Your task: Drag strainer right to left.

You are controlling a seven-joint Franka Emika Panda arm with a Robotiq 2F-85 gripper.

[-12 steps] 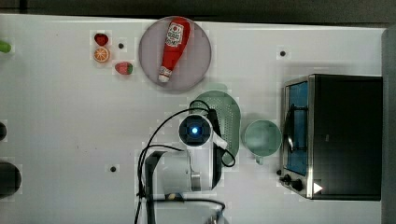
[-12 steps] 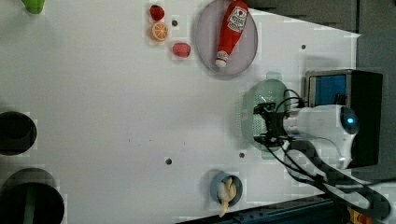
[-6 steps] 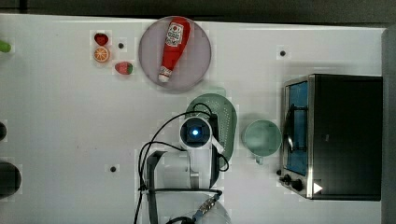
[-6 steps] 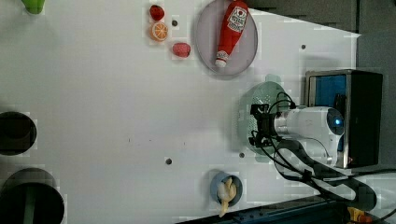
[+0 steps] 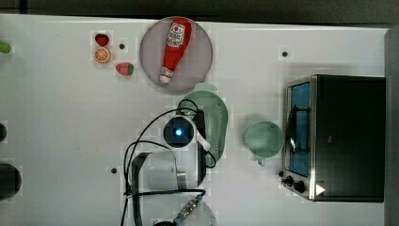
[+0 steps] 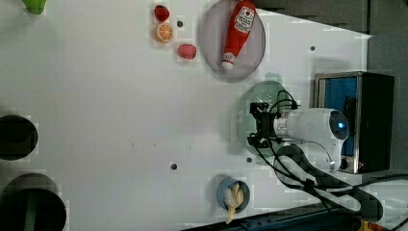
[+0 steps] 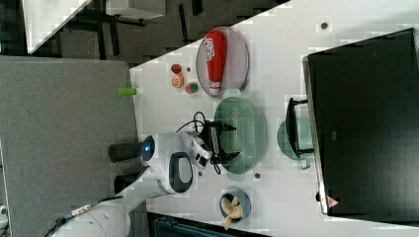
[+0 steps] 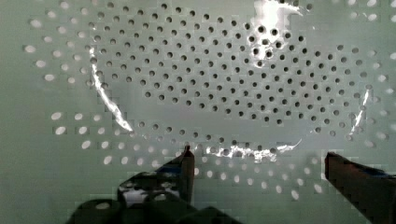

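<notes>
A: So where are we on dragging the pale mint-green oval plastic strainer [image 5: 214, 121]? It sits right under our gripper [image 8: 257, 161], between the round grey plate with the red ketchup bottle [image 5: 175, 48] and the round mint-green mug [image 5: 263, 139].

B: Barely begun, I'd say. Our fingers [image 8: 187, 165] are spread wide inside the bowl, gripping nothing. Can't tell if they touch the holed floor yet. We've got most of the slide left.

A white label is borne by the red ketchup bottle [image 5: 173, 48], but its print perhaps cannot be read.
</notes>
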